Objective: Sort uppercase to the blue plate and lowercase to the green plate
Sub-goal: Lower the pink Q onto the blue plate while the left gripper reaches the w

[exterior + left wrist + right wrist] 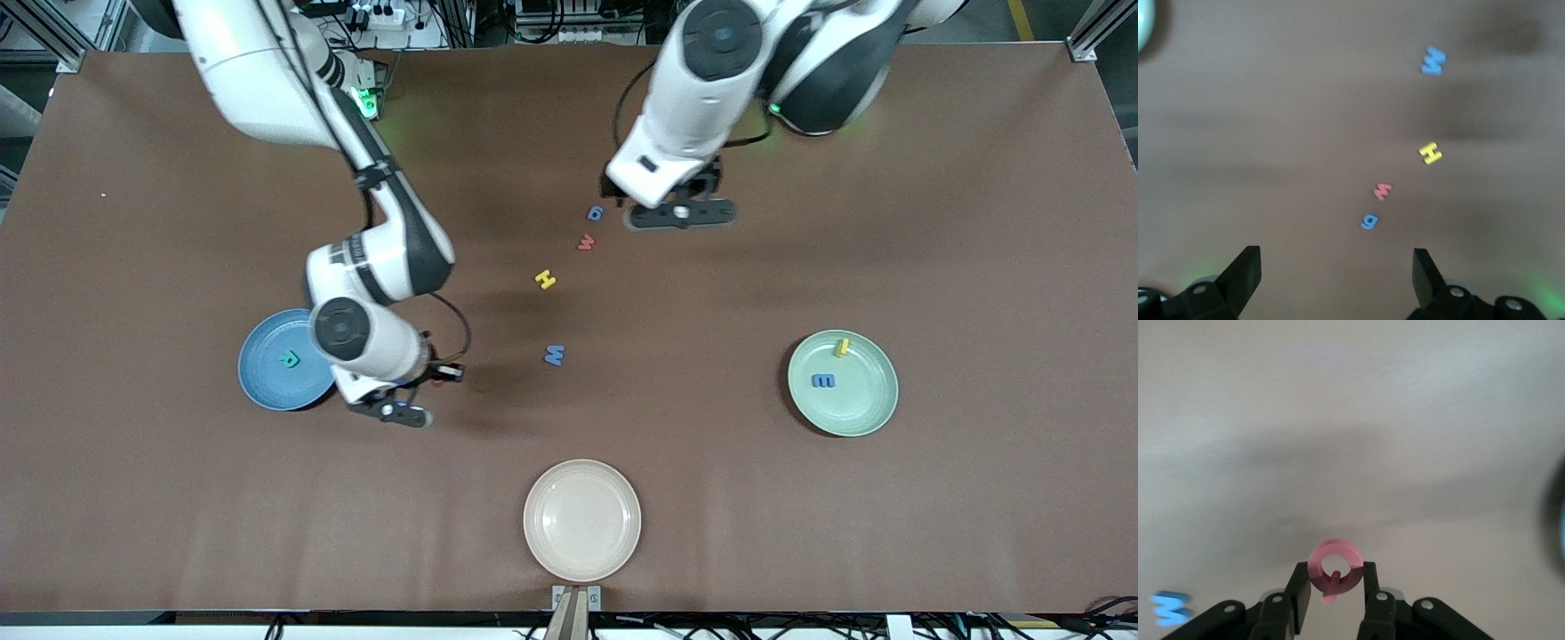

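The right gripper [1333,587] pinches the red Q [1334,570] between its fingers, up in the air over bare table just beside the blue plate [267,382], which holds the teal-green R [290,359]. The left gripper [1337,277], jaws spread wide and holding nothing, hangs over the table beside the blue g [596,212]. From the g, the red w [585,241], yellow H [545,279] and blue M [554,356] trail nearer the front camera. The green plate [867,413], toward the left arm's end, carries the yellow i [841,347] and a blue three-pronged letter [823,380].

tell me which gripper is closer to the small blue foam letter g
Left. The open left gripper hovers right beside the blue foam g; the right gripper, holding the red Q, is by the blue plate.
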